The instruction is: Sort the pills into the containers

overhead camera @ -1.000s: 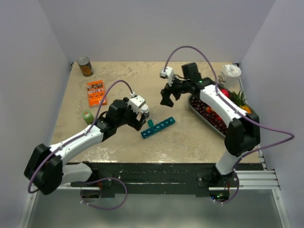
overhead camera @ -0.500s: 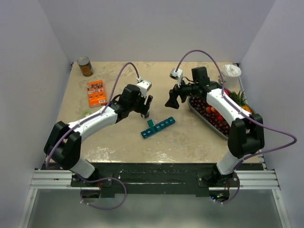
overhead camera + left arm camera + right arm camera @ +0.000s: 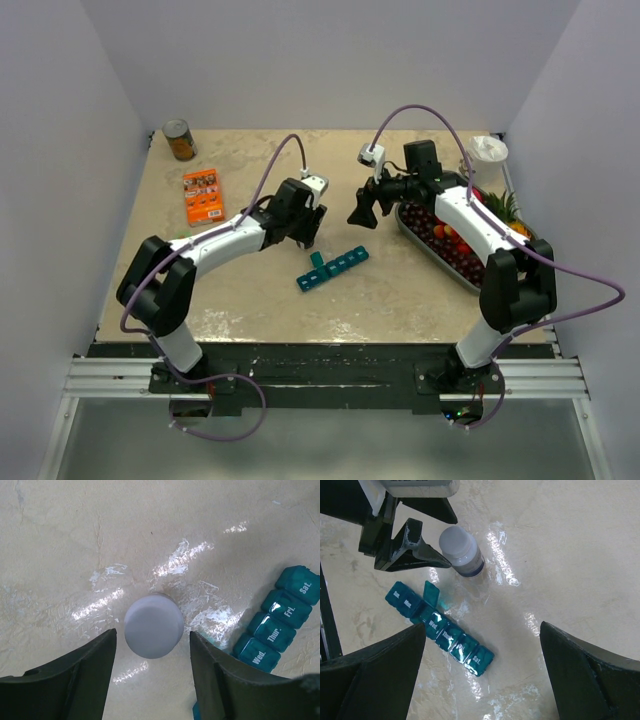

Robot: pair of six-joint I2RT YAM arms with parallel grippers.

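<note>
- The left gripper (image 3: 309, 229) points down at the table (image 3: 250, 290), its two fingers (image 3: 75, 680) spread apart.
- A small dark bottle (image 3: 153, 626) with a white cap stands upright between those fingers. The left wrist view shows a thin gap on each side of the cap, so nothing is pinched.
- The task's teal-blue pill organiser (image 3: 333, 267) lies flat on the table just beside the left gripper, off to the right of its right-hand finger. It is close to the bottle but apart from it.
- The compartments marked Wed, Thur, Fri and Sat show at the edge of the left wrist view, all shut.
- One lid (image 3: 431, 594) near the other end of the strip, between Mon and Wed, stands open.
- The right gripper (image 3: 362, 212) is opened wide and holds nothing.
- In its own wrist view the organiser lies on the table between its two fingers, with the bottle and the left gripper's fingers further ahead.
- Behind the right gripper, along its arm, is a grey tray (image 3: 403, 218) of fruit.
- Well away from the left gripper, on its left, lie an orange packet (image 3: 203, 194) and a can (image 3: 180, 140).
</note>
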